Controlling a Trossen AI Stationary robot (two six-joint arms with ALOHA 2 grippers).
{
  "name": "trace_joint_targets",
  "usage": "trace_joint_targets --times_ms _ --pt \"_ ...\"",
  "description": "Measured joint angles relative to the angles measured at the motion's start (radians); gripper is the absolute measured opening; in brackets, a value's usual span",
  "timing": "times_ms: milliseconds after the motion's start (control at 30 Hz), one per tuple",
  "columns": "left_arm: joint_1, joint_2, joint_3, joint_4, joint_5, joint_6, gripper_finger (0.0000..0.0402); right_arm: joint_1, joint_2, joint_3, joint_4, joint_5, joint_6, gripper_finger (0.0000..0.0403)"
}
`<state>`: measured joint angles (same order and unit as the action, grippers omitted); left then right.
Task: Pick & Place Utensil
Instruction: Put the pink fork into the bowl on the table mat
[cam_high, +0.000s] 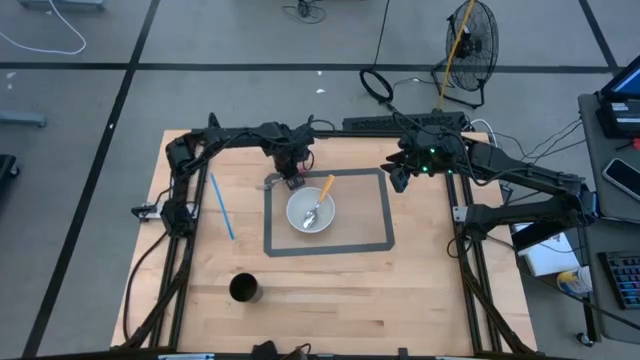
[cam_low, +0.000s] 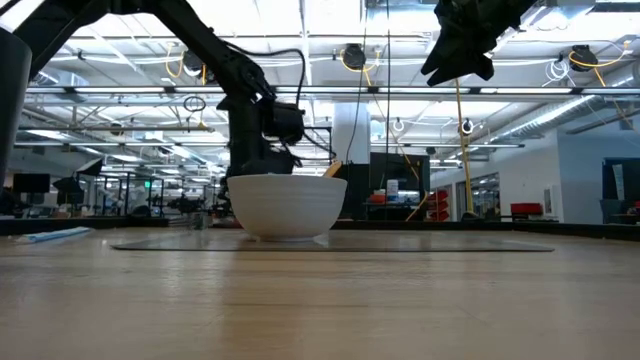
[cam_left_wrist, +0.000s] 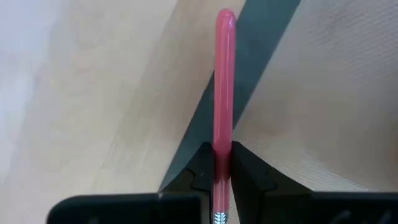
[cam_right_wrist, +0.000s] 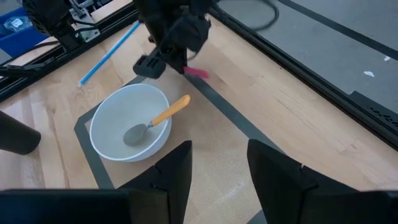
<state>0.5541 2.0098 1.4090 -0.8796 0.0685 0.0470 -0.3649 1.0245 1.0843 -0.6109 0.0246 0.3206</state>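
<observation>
Black cup (cam_high: 245, 289): you see it nearest, at 7 o'clock from the bowl, well apart.
White bowl (cam_high: 311, 211): inside the grey tape frame (cam_high: 384, 212), orange-handled spoon (cam_high: 319, 198) already in it.
Left gripper (cam_high: 291, 176): at 11 o'clock of the bowl, fingers clamped on the pink-handled utensil (cam_left_wrist: 224, 81), low over the tape.
Right gripper (cam_right_wrist: 219, 165): raised at 2 o'clock, fingers apart, idle.
Blue straw (cam_high: 221, 205): at 9 o'clock.
Risk: you grip near where the handle meets the metal; it may pivot, slip, or clip the bowl's rim.

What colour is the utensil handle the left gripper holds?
Pink handle, clearest in the left wrist view.
</observation>
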Motion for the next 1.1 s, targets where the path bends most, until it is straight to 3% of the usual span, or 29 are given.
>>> trace_joint_targets --times_ms 467,833,1100 --pt "0.042 -0.177 0.003 0.060 0.072 -0.056 0.0027 0.000 0.000 0.000 0.000 0.000 0.000 0.0146" --pt "0.037 -0.400 0.005 0.283 0.202 -0.185 0.0027 0.000 0.000 0.000 0.004 0.000 0.000 0.0145" --pt "-0.013 -0.441 0.006 0.435 0.249 -0.303 0.0027 0.000 0.000 0.000 0.010 0.001 -0.016 0.0146"
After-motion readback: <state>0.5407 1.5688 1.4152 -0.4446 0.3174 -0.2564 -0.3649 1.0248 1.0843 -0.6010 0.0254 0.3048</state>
